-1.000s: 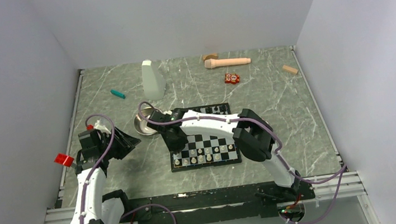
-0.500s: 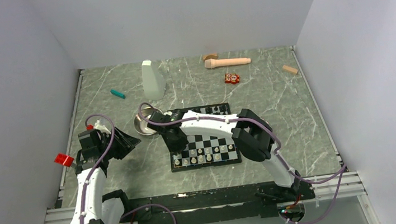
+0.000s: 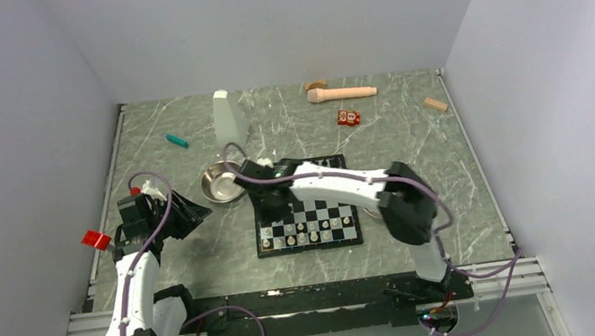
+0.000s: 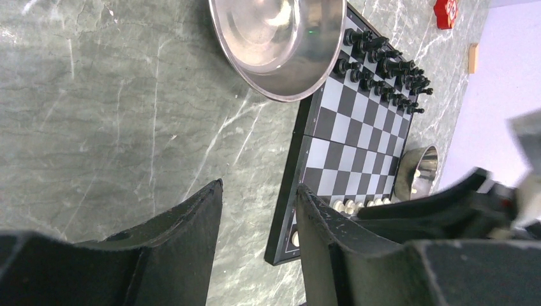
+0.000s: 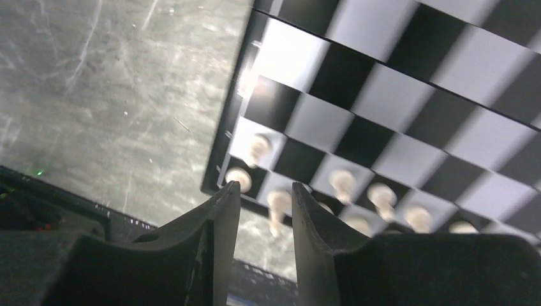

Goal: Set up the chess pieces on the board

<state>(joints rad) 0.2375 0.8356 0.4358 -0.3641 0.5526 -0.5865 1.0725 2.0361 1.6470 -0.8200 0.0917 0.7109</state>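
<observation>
The board [image 3: 306, 214] lies mid-table, with white chess pieces [image 3: 308, 233] in its near rows and black chess pieces [image 3: 323, 165] along the far edge. My right gripper [image 3: 271, 207] hovers over the board's left side. In the right wrist view it [image 5: 265, 188] is open, and the blurred white pieces [image 5: 279, 207] stand on the squares below, none between its fingers. My left gripper [image 3: 196, 213] hangs left of the board. Its jaws [image 4: 258, 187] are open and empty over bare table, with the board [image 4: 357, 137] just to the right.
A steel bowl [image 3: 221, 182] touches the board's far-left corner, and a second bowl [image 4: 418, 169] sits at the board's right. At the back are a white bottle [image 3: 228, 118], a teal stick [image 3: 178, 140], a wooden pestle [image 3: 342, 92], a red block [image 3: 348, 117] and a wooden block [image 3: 436, 104].
My right gripper has opened and risen a little over the board's left side. The right elbow has swung right. The left arm has stayed still.
</observation>
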